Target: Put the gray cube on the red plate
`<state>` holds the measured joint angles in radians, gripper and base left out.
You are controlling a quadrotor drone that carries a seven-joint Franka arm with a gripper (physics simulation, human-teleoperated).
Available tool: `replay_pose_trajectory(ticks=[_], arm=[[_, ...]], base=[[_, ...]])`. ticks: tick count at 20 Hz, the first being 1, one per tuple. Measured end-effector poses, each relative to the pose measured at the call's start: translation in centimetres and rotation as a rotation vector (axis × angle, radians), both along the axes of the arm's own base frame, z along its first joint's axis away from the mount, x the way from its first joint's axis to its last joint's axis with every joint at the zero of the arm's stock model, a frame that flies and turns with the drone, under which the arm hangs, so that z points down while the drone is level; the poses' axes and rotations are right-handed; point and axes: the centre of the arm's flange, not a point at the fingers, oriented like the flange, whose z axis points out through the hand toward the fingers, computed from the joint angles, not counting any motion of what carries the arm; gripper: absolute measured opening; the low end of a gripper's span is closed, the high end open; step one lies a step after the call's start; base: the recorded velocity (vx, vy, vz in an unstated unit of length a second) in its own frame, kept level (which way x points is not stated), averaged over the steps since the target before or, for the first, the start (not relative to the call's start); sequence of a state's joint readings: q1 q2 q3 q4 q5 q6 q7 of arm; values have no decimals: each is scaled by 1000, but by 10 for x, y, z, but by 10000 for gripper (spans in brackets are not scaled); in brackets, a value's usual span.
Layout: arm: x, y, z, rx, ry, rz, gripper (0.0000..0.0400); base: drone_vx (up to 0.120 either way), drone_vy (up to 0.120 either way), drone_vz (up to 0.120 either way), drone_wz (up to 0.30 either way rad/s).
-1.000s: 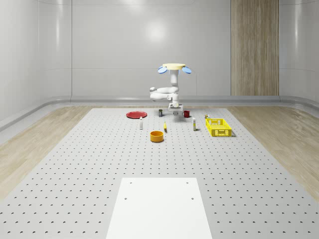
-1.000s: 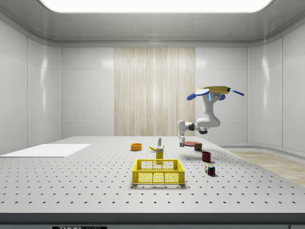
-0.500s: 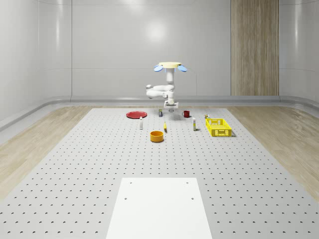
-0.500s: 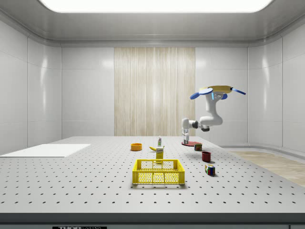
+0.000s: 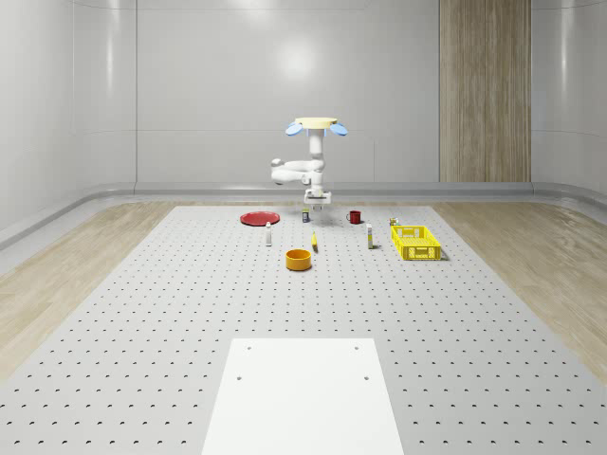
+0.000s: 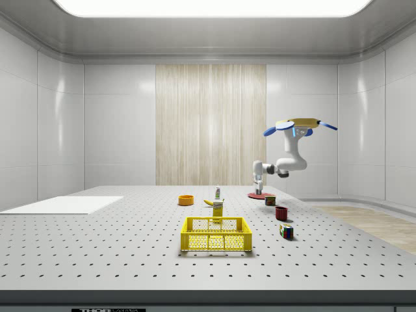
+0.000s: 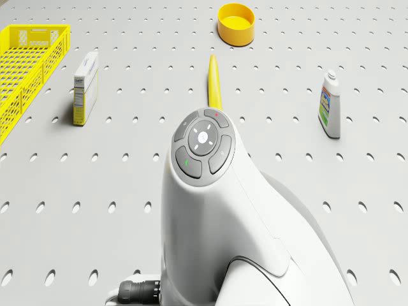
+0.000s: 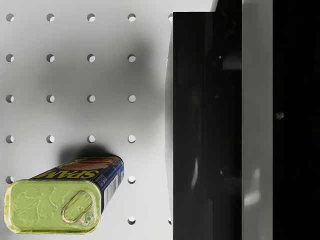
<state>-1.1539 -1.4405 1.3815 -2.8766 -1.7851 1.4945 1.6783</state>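
A: Pose of the arm?

B: Hangs down from the drone, elbow bent out toward the whole-scene view's left, wrist turned straight down at the bench. Hovering over the far end of the bench, a little right of frame centre.

A: And the tool?

B: Low over the bench, between the red plate and a red mug, beside and above a Spam can. Clamped on the gray cube, judging by the wrist view: a plain gray strip pinched between two dark fingers.

A: On the plate yet?

B: No. Held up in the air, right of the plate in the whole-scene view.

A: Anything hard to make out?

B: Most of the cube, covered by the fingers on both sides. Too small to pick out in the whole-scene and side views. In the drone view, white arm housing across the near bench, hiding whatever sits beneath.
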Motion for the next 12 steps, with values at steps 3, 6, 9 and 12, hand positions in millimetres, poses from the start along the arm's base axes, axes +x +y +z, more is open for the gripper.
replay_pose_trajectory(ticks=[3, 6, 9, 12], arm=[[0, 0, 0, 0, 0, 0, 250], [0, 0, 0, 0, 0, 0, 250], [0, 0, 0, 0, 0, 0, 250], [0, 0, 0, 0, 0, 0, 250]], base=[[-120, -120, 0, 0], [-120, -120, 0, 0], [-53, -120, 0, 0], [0, -120, 0, 0]])
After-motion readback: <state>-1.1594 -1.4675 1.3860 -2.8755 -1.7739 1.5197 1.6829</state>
